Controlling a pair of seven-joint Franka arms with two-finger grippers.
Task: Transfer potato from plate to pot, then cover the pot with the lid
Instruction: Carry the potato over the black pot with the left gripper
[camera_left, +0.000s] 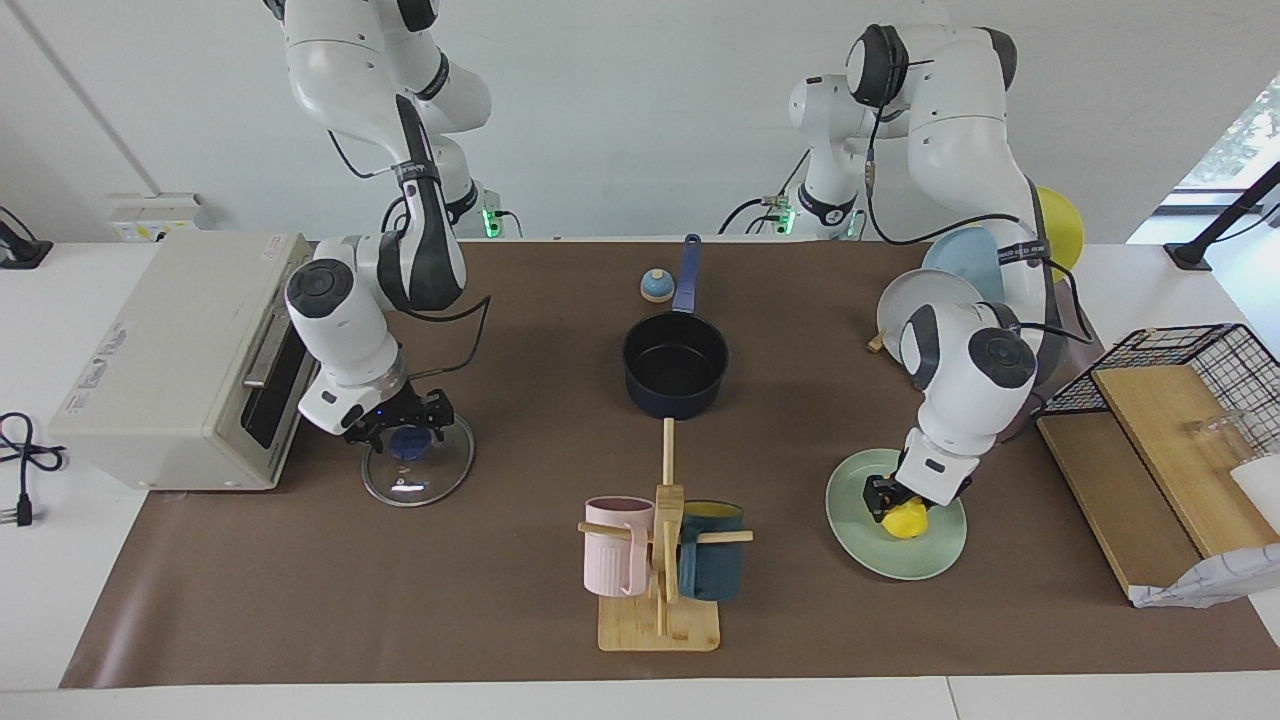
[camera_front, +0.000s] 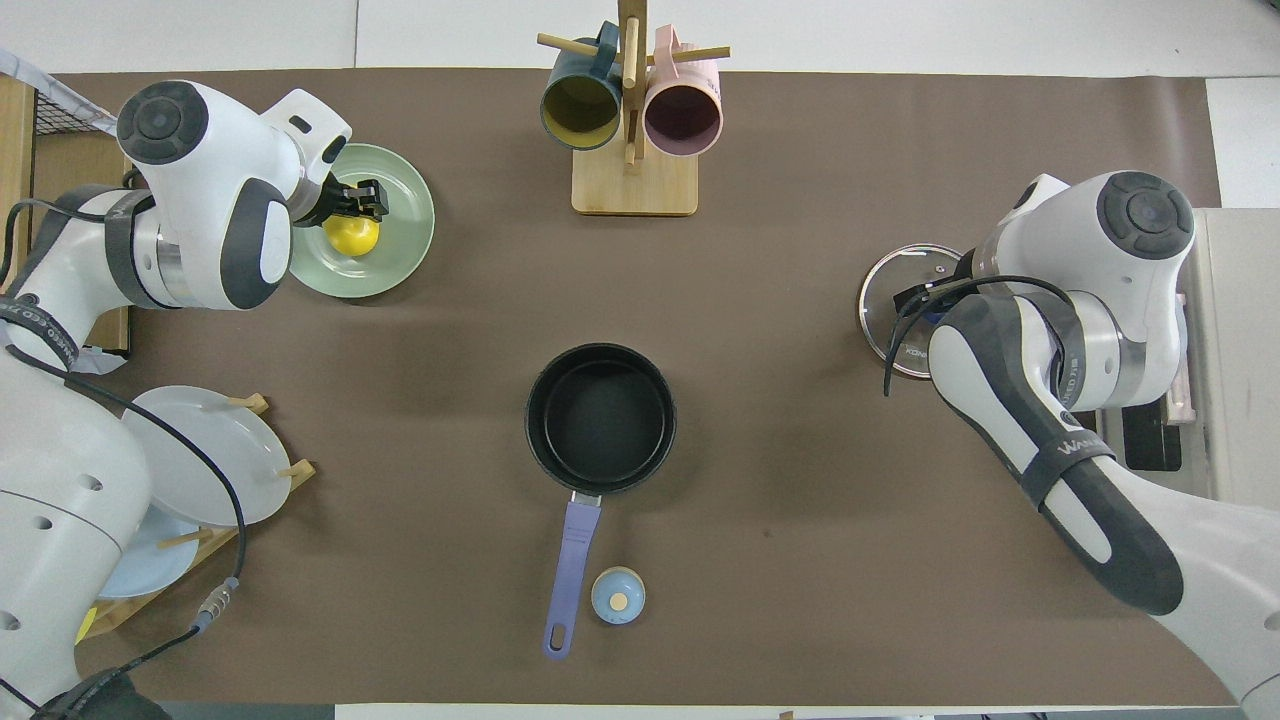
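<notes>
The yellow potato (camera_left: 908, 521) lies on the mint-green plate (camera_left: 930, 560) toward the left arm's end of the table. It also shows in the overhead view (camera_front: 351, 236) on the plate (camera_front: 405, 250). My left gripper (camera_left: 884, 497) (camera_front: 358, 202) is low over the plate, right at the potato's top. The navy pot (camera_left: 675, 372) (camera_front: 600, 417) stands empty at mid-table, its handle pointing toward the robots. The glass lid (camera_left: 420, 475) (camera_front: 893, 300) lies flat on the mat in front of the toaster oven. My right gripper (camera_left: 405, 425) is down at its blue knob (camera_left: 408, 443).
A mug tree (camera_left: 660, 560) with a pink and a teal mug stands farther from the robots than the pot. A small blue-topped bell (camera_left: 656, 286) sits by the pot handle. A plate rack (camera_left: 945, 290), a wire basket and boards (camera_left: 1160, 420), and a toaster oven (camera_left: 180, 360) line the table's ends.
</notes>
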